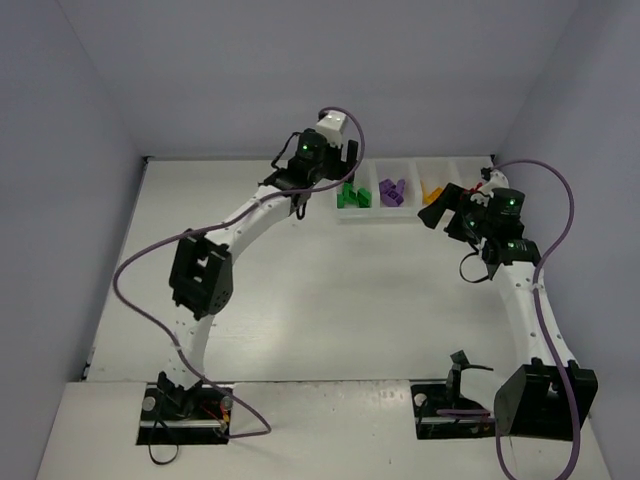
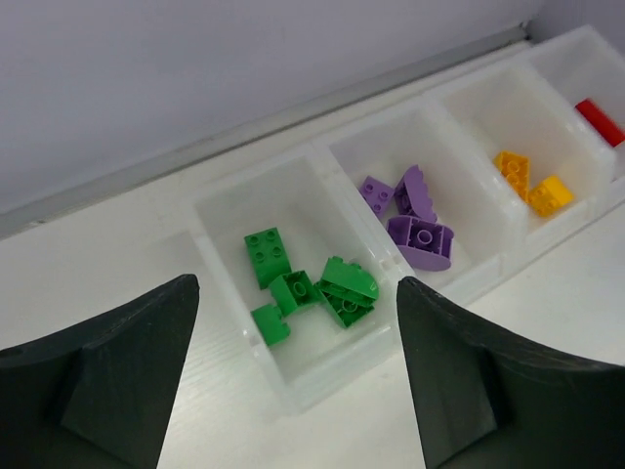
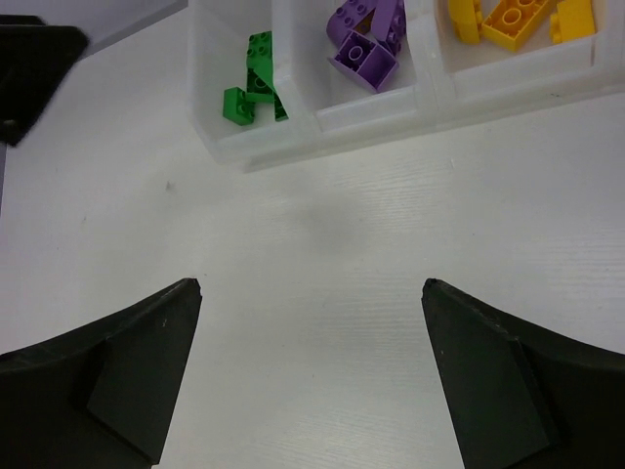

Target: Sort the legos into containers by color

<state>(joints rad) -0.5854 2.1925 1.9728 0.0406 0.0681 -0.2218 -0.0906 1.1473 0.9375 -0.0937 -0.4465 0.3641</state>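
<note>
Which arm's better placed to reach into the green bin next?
Left. The left gripper, open, hangs right above the green compartment, with the green legos framed between its fingers. The right gripper, also open, is over bare table, in front of the tray.

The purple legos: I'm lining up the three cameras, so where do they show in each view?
Top external: purple legos, upper centre.
Left wrist: right of centre.
Right wrist: top edge, near the middle.
Shared landmark: green legos, just left of them in every view.
</note>
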